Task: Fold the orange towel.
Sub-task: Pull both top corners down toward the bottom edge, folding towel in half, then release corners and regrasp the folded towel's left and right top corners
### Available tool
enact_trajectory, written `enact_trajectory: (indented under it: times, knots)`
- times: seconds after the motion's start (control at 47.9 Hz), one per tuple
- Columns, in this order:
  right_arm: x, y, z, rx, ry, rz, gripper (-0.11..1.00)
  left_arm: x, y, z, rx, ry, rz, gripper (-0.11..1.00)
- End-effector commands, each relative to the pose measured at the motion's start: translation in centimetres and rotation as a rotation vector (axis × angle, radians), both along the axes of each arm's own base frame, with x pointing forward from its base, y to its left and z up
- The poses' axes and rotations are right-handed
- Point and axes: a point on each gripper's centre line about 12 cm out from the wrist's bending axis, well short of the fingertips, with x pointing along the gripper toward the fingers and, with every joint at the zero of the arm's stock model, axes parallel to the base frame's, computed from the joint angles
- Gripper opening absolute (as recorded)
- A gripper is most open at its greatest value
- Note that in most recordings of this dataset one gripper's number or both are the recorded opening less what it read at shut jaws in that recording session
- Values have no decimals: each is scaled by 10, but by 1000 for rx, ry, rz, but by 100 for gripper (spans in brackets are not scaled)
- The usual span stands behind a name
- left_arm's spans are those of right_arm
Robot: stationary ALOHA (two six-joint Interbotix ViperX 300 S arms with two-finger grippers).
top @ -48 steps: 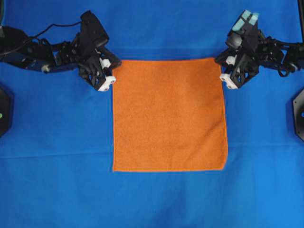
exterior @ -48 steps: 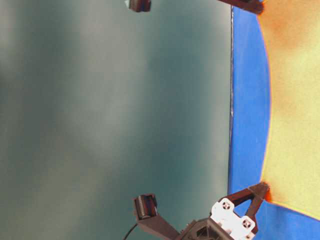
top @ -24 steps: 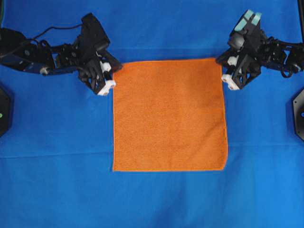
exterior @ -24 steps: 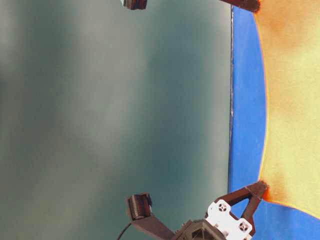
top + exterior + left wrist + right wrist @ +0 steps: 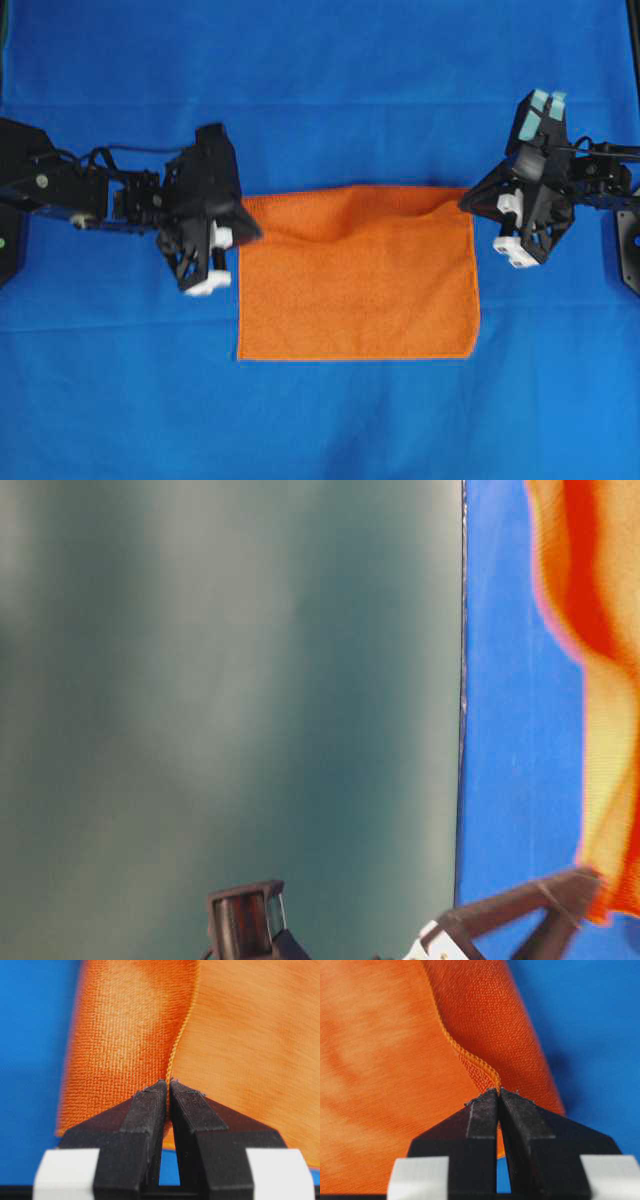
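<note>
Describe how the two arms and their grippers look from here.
Both arms are black, with exposed cables. The left gripper and right gripper have black wedge-shaped fingers on white blocks. The right arm carries a teal-tipped part on top; the left arm shows none.

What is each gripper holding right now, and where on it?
Both hold the orange towel: left gripper and right gripper each pinch a far corner at the hem.

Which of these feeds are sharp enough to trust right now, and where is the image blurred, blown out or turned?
Overhead: evenly lit and sharp, orange towel clear. Table-level: turned sideways, mostly a blurred grey-green backdrop, towel overexposed to yellow. Left wrist: fingers crisp, cloth behind soft. Right wrist: fingers and pinched hem sharp, blue sheet blurred.
</note>
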Motion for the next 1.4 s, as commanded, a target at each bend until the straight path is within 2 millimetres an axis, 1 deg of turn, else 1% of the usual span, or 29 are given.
enact_trajectory:
  times: [0.0,0.125,0.167,0.229,0.313,0.48,0.542,0.73,1.126,1.189,1.252,1.356,1.377]
  knots:
    - [2,20,5,36,-23,49,2,6,-19,11,-4,-29,-53,3]
    - [2,46,3,80,-10,116,2,8,-49,11,-13,-28,-129,3]
    - [2,57,2,94,-3,147,2,9,-56,11,-23,-30,-140,3]
    - [1,68,0,113,9,172,2,11,-67,12,-47,-30,-146,3]
    - [2,80,-2,131,23,197,2,12,-77,11,-82,-24,-139,3]
    - [3,96,-8,146,52,239,2,9,-90,10,-126,-8,-130,3]
    - [3,100,-9,146,61,250,2,8,-93,10,-136,-6,-130,3]
    - [7,105,-15,145,85,257,2,5,-95,4,-142,17,-125,3]
    - [10,108,-15,165,88,244,2,6,-96,4,-139,23,-127,4]
    - [10,109,-14,171,87,242,2,6,-96,3,-136,27,-129,9]
    - [10,111,-14,177,88,242,2,5,-97,3,-136,35,-131,20]
    - [10,117,-12,198,87,245,3,5,-100,4,-135,39,-138,45]
    - [11,118,-12,200,88,246,3,5,-100,4,-136,39,-139,53]
